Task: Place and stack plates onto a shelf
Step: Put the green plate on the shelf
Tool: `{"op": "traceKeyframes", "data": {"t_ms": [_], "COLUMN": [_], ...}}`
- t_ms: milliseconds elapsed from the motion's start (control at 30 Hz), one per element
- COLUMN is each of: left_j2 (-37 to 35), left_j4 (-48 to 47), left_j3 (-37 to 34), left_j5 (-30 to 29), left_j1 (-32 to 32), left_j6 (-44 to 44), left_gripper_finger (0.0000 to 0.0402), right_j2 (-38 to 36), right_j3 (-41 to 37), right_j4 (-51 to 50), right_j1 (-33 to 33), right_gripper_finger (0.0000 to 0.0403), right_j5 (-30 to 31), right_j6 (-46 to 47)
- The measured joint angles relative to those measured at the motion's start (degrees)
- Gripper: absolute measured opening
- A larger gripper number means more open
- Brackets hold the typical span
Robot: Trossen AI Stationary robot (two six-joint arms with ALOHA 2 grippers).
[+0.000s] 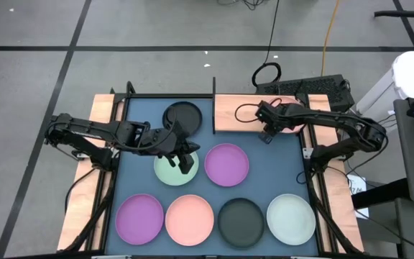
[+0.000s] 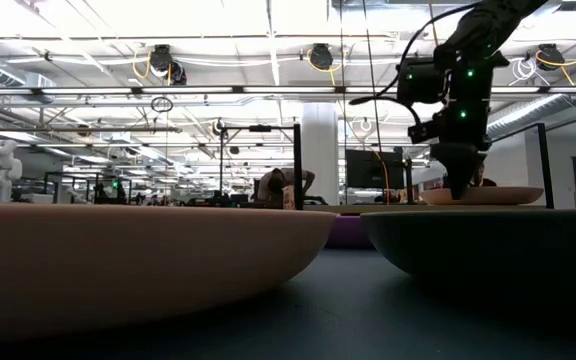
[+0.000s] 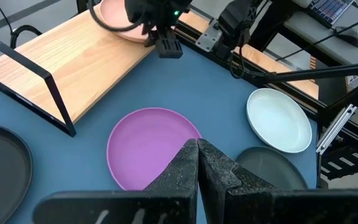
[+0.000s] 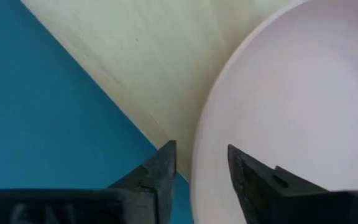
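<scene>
Robotics lab or open workshop hall, exposed ceiling pipes (image 2: pixel 218 90) and strip lights, grey floor (image 1: pixel 34 79) marked with dark tape lines, loose cables (image 1: pixel 268 72), a white humanoid robot (image 2: pixel 0 170) and monitors (image 2: pixel 373 168) beyond the bench (image 1: pixel 81 208)

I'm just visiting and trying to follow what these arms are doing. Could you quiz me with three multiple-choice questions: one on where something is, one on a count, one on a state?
1. Where is the right gripper?
A. Over the shelf
B. Over the front row of plates
C. Off the table

2. How many purple plates lie on the blue mat?
A. None
B. One
C. Two

3. How do the left gripper's fingers stand?
A. Wide apart
B. Shut together, empty
C. Clamped on a black plate

Answers:
1 A: it sits at a pink plate on the wood.
2 C: one in the middle, one front left.
3 B: the left wrist view shows the tips touching.
</scene>
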Motion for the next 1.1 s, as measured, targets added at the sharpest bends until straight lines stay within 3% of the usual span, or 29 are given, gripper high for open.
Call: {"op": "traceKeyframes", "data": {"t_ms": [267,367,500,667,833,1100], "left_j2": [0.0,0.0,0.0,0.0,0.0,0.0], "left_j4": [0.0,-0.2,-0.8,-4.1,-9.8,-20.6], "left_j3": [0.0,0.0,0.0,0.0,0.0,-0.8], "left_j5": [-0.5,-2.2,-3.5,-4.5,-4.5,-1.9], "left_j1": [0.0,0.0,0.0,0.0,0.0,0.1], "left_j6": [-0.1,-1.1,-1.3,-3.6,-9.8,-28.8], "left_gripper_finger": [0.0006,0.0006,0.0006,0.0006,0.0006,0.0006], "right_j2": [-8.1,-11.9,-17.1,-23.0,-27.3,-29.0], "right_j3": [0.0,0.0,0.0,0.0,0.0,0.0], "right_j4": [1.2,1.1,1.6,1.6,2.2,10.0], "right_j1": [0.0,0.0,1.7,7.1,13.5,21.1], "right_gripper_finger": [0.0183,0.0194,0.0199,0.0199,0.0199,0.0199], "right_j5": [-0.4,-4.6,-15.0,-19.6,-20.5,-21.2], "right_j6": [1.4,1.6,0.7,1.3,3.0,3.0]}}
